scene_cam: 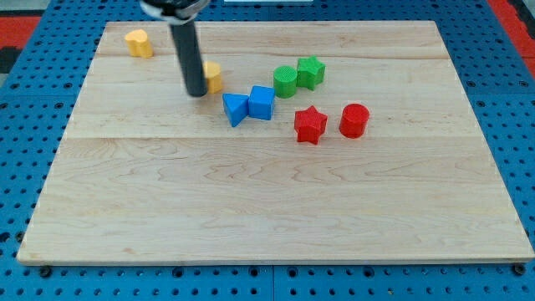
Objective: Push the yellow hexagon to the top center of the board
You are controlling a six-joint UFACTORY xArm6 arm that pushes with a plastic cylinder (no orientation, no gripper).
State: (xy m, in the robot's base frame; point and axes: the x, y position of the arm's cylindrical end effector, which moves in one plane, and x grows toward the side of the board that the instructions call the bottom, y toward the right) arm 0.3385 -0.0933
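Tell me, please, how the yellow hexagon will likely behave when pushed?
The small yellow hexagon block sits flat and squat, so it probably slides, not rolls. My tip meets its left side; an off-centre push may spin it on the smooth wooden board.

My tip (197,94) touching yellow hexagon (214,77), hexagon's left side

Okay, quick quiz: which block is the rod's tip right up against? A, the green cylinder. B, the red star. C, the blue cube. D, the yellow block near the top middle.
D: my tip sits against the left side of the yellow block, partly hiding it, while the red star, blue cube and green cylinder lie apart to the view's right.
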